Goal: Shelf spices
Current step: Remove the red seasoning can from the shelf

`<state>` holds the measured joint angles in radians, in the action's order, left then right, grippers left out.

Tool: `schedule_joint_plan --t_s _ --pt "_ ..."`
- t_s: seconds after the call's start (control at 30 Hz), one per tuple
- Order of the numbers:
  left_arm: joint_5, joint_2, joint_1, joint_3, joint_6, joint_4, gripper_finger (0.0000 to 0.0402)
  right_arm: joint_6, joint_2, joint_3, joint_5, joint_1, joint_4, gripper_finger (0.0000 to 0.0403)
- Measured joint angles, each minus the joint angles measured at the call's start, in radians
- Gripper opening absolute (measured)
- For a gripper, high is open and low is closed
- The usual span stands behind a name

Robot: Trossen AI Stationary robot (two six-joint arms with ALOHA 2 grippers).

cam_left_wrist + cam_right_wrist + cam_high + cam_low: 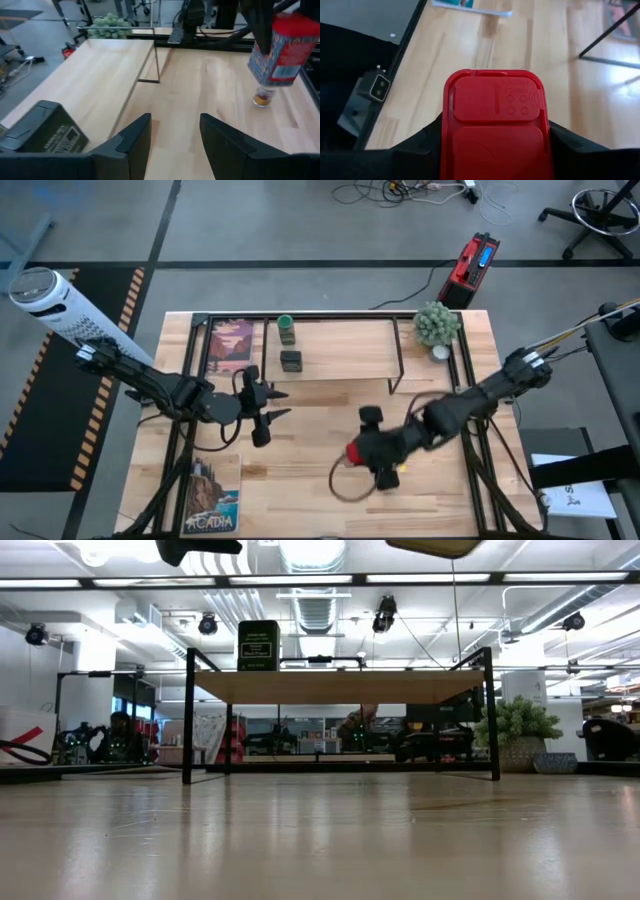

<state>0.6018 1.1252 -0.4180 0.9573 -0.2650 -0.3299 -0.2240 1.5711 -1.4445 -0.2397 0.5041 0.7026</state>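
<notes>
The right gripper (pixel 362 452) was clamped on the red square tin (pixel 496 125), held above the table (pixel 320 500), with the tiny tan round jar (pixel 262 97) standing beneath. At nine o'clock from it the left gripper (pixel 277 404) waited, fingers spread and empty. On the shelf (pixel 340 345) at eleven o'clock stood the green-capped jar (pixel 286 328) and the squat dark jar (pixel 291 361), contents unseen.

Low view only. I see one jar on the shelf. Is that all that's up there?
Observer: No, two. A green-capped jar stands right behind the squat dark jar on the shelf.
Operator: Where's the red tin?
Observer: The red tin is lifted off the table, clamped in the right gripper.
Operator: And the tan jar?
Observer: The tan jar is on the table beside the held tin. The left gripper faces it, fingers open and empty.
</notes>
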Motion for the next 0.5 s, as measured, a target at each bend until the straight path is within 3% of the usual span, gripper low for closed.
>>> schedule_joint_plan --t_s 0.2,0.5 --pt "0.013 0.0 -0.018 -0.007 -0.011 0.041 0.0158 -0.089 0.098 0.001 -0.12 0.088 -0.07 0.0192" --pt "0.016 0.001 -0.019 -0.037 -0.003 0.104 0.0158 -0.232 0.246 0.073 -0.133 0.105 -0.2 0.0193"
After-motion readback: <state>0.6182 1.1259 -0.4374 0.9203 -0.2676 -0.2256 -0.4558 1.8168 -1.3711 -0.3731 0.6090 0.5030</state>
